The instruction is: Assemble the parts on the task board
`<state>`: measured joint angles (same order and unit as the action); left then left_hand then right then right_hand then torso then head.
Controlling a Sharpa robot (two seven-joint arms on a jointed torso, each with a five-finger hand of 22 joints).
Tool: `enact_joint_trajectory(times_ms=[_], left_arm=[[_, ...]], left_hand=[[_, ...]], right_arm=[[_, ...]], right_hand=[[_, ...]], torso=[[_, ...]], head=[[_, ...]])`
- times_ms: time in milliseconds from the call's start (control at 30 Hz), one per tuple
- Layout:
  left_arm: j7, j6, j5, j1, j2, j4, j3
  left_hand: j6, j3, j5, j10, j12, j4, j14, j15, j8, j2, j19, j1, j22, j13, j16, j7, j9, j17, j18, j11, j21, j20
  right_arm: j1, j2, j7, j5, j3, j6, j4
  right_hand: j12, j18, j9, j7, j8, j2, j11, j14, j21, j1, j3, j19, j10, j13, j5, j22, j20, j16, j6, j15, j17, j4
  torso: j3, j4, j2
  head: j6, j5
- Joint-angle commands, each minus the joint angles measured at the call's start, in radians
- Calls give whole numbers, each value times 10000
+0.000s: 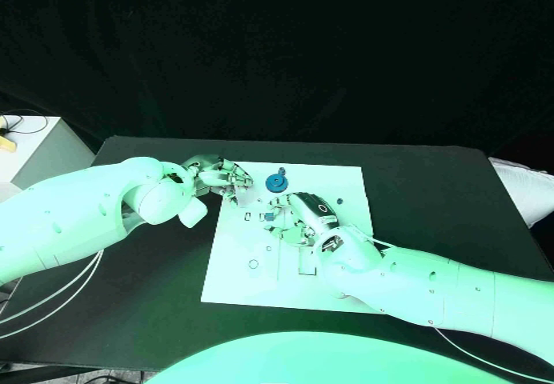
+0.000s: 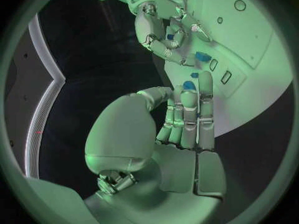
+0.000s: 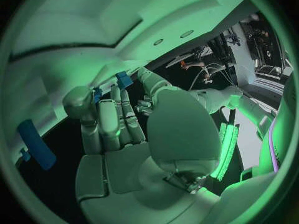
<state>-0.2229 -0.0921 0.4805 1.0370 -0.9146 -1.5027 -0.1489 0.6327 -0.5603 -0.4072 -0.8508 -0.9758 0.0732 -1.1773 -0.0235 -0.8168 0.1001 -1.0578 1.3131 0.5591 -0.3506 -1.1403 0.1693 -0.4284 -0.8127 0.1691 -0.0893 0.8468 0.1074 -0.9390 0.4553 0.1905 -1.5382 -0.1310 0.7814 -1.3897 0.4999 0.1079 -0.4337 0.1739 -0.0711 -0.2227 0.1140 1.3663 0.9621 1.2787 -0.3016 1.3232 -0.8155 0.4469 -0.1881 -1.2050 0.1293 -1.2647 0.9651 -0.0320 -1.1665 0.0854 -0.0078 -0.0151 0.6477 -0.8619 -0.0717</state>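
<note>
At the middle of the head view I see the task board (image 1: 335, 280), a white plate on the black table (image 1: 450, 192). My left hand (image 1: 226, 180) sits at the board's upper-left corner, its fingers extended side by side toward the board; from the left wrist view (image 2: 187, 117) their tips lie next to a small blue part (image 2: 189, 85), and I cannot tell whether they hold it. My right hand (image 1: 303, 218) lies over the board's centre, fingers curled in. Seen from the left wrist, this hand (image 2: 163, 32) has a small blue piece (image 2: 170, 36) between its fingertips, but it is not pinching that piece. Just above my right hand in the head view, a round blue part (image 1: 276, 182) stands on the board near its top edge, between the two hands.
</note>
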Motion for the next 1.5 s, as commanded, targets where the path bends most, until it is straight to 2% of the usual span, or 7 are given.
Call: enact_joint_trajectory(times_ms=[33, 767, 900, 1067, 1133, 1267, 1500], left_arm=[[56, 145, 5, -5, 29, 11, -8], [77, 132, 5, -26, 43, 108, -7], [87, 125, 5, -35, 50, 141, -7], [115, 105, 5, -45, 51, 178, -7], [124, 100, 5, -48, 55, 190, -7], [132, 97, 5, -51, 59, 205, -7], [138, 81, 22, -53, 67, 219, -7]], left_hand=[[-38, 1, -43, 61, -70, -51, 77, 32, -64, 8, 24, 107, 17, 17, 59, 37, 17, 21, 143, -21, -2, 56], [-46, 2, -45, 70, -80, -51, 91, 29, -69, 9, 36, 117, 20, 28, 60, 39, 30, 37, 143, -23, 0, 59], [-46, 2, -45, 70, -80, -51, 91, 29, -69, 9, 36, 117, 20, 28, 60, 39, 30, 37, 143, -23, 0, 59], [-48, 2, -45, 73, -83, -53, 93, 29, -72, 10, 39, 122, 22, 32, 58, 40, 34, 39, 143, -24, 2, 60], [-48, 2, -46, 73, -86, -54, 93, 29, -74, 8, 40, 125, 23, 33, 55, 40, 36, 38, 143, -24, 3, 60], [-48, 2, -46, 73, -86, -54, 93, 29, -74, 8, 40, 125, 23, 33, 55, 40, 36, 38, 143, -24, 3, 60], [-48, 2, -46, 73, -86, -54, 93, 29, -74, 8, 40, 125, 23, 33, 55, 40, 36, 38, 143, -24, 3, 60]], right_arm=[[-5, 74, -329, 60, 18, 418, -173], [-117, 581, -402, 85, 216, 738, -1033], [-239, 772, -494, 409, 261, 462, -1310], [-475, 1031, -414, 831, 296, -498, -1639], [-588, 1125, -221, 1008, 306, -1011, -1765], [-812, 1274, 294, 1439, 317, -2119, -2038], [-1362, 1372, 1211, 2153, 324, -4518, -2080]], right_hand=[[104, 135, 28, 4, 16, 42, -9, -77, -52, 169, 272, -11, 116, -65, -48, 12, 45, -51, -54, -29, 44, 95], [297, 119, 82, 23, -8, 203, 3, -57, 7, 530, 560, 49, 220, -222, -295, -53, 49, -107, -36, -33, 84, 267], [849, 37, 149, -43, 29, 265, -117, 196, 523, 751, 384, 331, -496, -156, -304, -370, -10, -367, -81, 61, -153, 311], [2668, -165, 330, -249, 62, 151, -464, 668, 1608, 1113, -252, 862, -1773, 793, -412, -1043, -302, -813, -277, 375, -652, 189], [5514, -379, 501, -282, 47, -88, -530, 1206, 2719, 1135, -1043, 1332, -3063, 3815, -1223, -1725, -437, -1482, -353, 478, -1575, 43], [9215, -693, 759, -151, 44, -410, -434, 1942, 4306, 668, -2046, 1915, -5815, 8771, -2078, -2677, -389, -2830, -573, 394, -3635, -183], [10349, -945, 991, -112, 73, -244, -381, 2045, 5499, 557, -2629, 2293, -7065, 10600, -2304, -3349, -335, -3061, -889, 333, -4043, -603]], torso=[[-2, 13, -12], [0, 12, -6], [-2, 2, -12], [-17, 2, -17], [-22, 2, -29], [-19, -8, -31], [-41, -18, -41]], head=[[51, 26], [169, 46], [191, 66], [232, 91], [241, 79], [231, 62], [270, 45]])
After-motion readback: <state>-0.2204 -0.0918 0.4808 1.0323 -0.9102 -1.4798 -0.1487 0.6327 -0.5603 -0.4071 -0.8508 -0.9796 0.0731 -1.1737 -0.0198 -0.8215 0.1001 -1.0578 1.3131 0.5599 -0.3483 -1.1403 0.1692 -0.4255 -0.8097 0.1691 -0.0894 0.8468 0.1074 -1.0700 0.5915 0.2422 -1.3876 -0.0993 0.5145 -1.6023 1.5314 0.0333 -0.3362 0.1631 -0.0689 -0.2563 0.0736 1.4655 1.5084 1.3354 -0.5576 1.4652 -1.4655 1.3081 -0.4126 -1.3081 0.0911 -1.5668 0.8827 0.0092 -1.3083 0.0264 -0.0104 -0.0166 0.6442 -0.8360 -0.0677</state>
